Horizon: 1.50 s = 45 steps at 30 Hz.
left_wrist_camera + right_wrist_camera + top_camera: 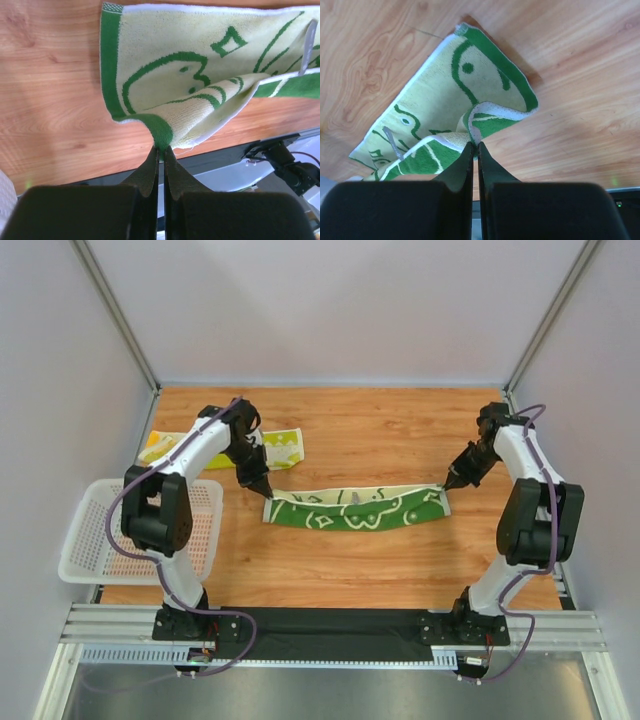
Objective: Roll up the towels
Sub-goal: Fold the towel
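Note:
A dark green towel (355, 509) with pale swirls lies stretched across the middle of the wooden table, folded lengthwise. My left gripper (266, 491) is shut on its left corner, and the pinched green edge (162, 136) shows at the fingertips (161, 150) in the left wrist view. At the other end my right gripper (448, 483) is shut on the right corner; its fingertips (474, 146) hold the white hem of the towel (485, 115). The pale yellow underside (165, 50) faces the left wrist camera. A lime-yellow towel (270, 448) lies flat at the back left, behind the left arm.
A white mesh basket (95, 540) hangs over the table's left edge beside the left arm's base. Grey walls with metal posts (115, 310) close in the back and sides. A black strip (320, 625) runs along the near edge between the arm bases.

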Each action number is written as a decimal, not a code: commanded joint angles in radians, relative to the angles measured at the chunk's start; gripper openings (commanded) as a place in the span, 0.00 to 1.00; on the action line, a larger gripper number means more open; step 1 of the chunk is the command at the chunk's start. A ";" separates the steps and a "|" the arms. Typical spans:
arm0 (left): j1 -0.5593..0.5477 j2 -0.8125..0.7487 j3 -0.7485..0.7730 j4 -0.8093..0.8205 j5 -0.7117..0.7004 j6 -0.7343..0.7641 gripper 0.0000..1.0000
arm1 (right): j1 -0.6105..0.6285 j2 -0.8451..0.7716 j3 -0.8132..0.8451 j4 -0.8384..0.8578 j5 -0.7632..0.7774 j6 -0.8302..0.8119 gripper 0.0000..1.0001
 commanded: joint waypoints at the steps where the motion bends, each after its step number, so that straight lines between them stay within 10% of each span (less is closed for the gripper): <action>1: 0.017 0.018 0.046 -0.028 0.004 0.012 0.00 | 0.000 0.035 0.074 -0.012 0.011 -0.016 0.00; 8: 0.032 0.061 0.043 -0.015 -0.002 0.003 0.00 | 0.000 0.107 0.103 -0.009 0.005 -0.024 0.00; 18: 0.047 0.156 0.095 0.025 -0.038 -0.009 0.26 | 0.000 0.232 0.176 -0.021 0.009 -0.047 0.01; 26: 0.064 0.189 0.221 -0.024 -0.134 -0.015 0.73 | -0.023 0.243 0.218 -0.062 0.073 -0.072 0.70; 29: 0.063 0.163 0.252 -0.054 -0.150 -0.017 1.00 | -0.048 0.195 0.197 -0.081 0.103 -0.108 0.81; 45: -0.127 -0.152 -0.059 0.021 -0.252 0.002 0.98 | -0.069 -0.063 -0.174 0.102 -0.026 -0.138 0.72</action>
